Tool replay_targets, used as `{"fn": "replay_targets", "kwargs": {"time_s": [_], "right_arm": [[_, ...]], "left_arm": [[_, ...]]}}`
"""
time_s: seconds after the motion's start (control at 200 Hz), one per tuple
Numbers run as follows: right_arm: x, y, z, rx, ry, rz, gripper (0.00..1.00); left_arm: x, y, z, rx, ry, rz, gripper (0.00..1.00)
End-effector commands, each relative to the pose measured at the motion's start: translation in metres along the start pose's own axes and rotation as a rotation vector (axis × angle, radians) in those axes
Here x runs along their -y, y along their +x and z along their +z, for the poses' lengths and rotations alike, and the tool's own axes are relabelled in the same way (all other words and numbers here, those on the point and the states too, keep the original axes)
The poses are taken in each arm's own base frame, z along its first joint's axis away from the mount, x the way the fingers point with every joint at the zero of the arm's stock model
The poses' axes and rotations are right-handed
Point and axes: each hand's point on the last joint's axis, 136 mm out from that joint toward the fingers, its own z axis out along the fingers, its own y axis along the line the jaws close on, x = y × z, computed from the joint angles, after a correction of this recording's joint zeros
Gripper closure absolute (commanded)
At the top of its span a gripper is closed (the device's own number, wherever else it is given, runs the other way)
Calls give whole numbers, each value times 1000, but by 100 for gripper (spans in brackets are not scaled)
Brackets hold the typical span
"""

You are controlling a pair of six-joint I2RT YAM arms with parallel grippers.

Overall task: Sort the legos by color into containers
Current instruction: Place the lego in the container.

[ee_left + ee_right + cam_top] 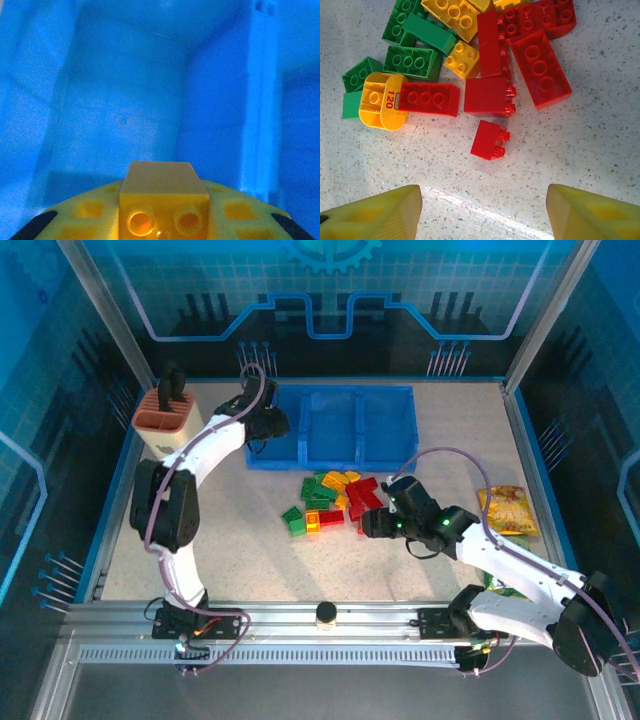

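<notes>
left arm (200, 455) stretched far forward, left gripper (268, 426) clamped on yellow lego (162, 192). right arm (510, 565) reaches inward, right gripper (482, 212) pointing down, jaws apart.

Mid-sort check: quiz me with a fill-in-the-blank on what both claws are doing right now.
The brick gripped by the left claw is ___. That claw is over the blue tray's ___ compartment in the top view. The right claw stands ___ above the lego pile. The small lone brick nearest it is ___.
Missing: yellow; left; open; red.
</notes>
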Motion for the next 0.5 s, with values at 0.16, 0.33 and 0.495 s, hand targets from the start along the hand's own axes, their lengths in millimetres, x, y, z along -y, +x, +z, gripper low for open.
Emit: {"fn": "replay_targets", "kwargs": {"time_s": [0.16,0.33,0.495], "right_arm": [[-1,10,-1,-14,-10,-5,32],[-3,9,4,-22,-15,-5,32],[-5,8,8,-33,-15,-9,32]], "left_arm": [[-8,-1,18,-74,-56,48,75],[-8,2,23,-86,-55,42,71],[-10,2,22,-84,-64,47,67]]}}
